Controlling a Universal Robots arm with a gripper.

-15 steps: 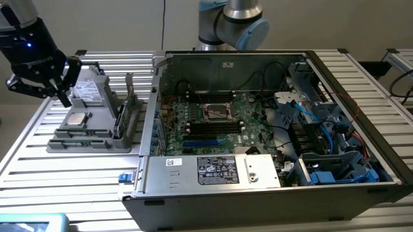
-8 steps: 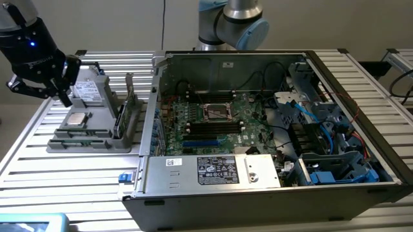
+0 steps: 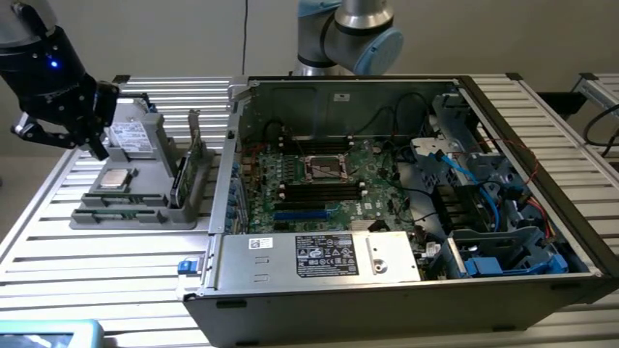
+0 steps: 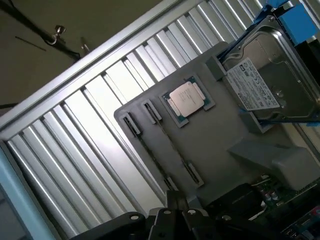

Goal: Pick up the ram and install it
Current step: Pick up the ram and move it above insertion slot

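My black gripper (image 3: 62, 143) hangs at the exterior view's far left, above the back left corner of a grey parts tray (image 3: 145, 217). Its fingers are shut with nothing between them. The ram (image 3: 182, 180), two thin green sticks, stands on edge in two holders along the tray's front, about a hand's width from the gripper. In the wrist view I look down on the tray (image 4: 220, 135). A strip of green board (image 4: 272, 192) shows beside a black part, but it is not the ram. The gripper's dark body (image 4: 175, 222) edges that view.
The tray also holds a silver processor chip (image 3: 116, 179) (image 4: 186, 98) and a hard drive (image 3: 130, 134) (image 4: 265, 85). An open computer case (image 3: 406, 290) with its motherboard (image 3: 320, 181) and black memory slots stands to the tray's right. Everything rests on a slatted aluminium table (image 3: 87, 268).
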